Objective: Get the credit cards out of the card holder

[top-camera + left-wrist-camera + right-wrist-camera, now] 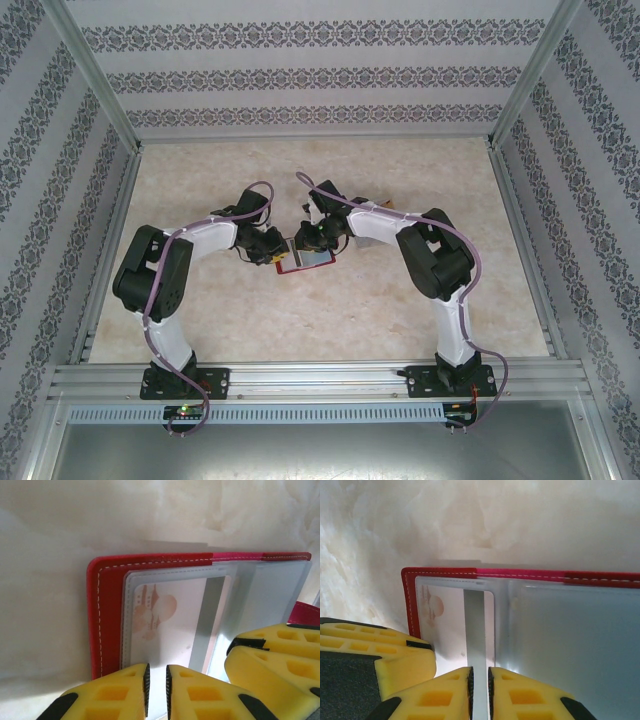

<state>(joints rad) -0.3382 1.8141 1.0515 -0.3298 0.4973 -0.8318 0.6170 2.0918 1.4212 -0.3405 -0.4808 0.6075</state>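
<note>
The tabletop (400, 320) is pale with a marbled cream pattern. An open red card holder (305, 258) lies flat on it near the middle, its clear pockets (170, 620) facing up.

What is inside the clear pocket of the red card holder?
In the clear pocket of the card holder lies a pale card with pink print, crossed by a grey strip. The left end effector covers its lower edge; any cards underneath cannot be seen.
</note>
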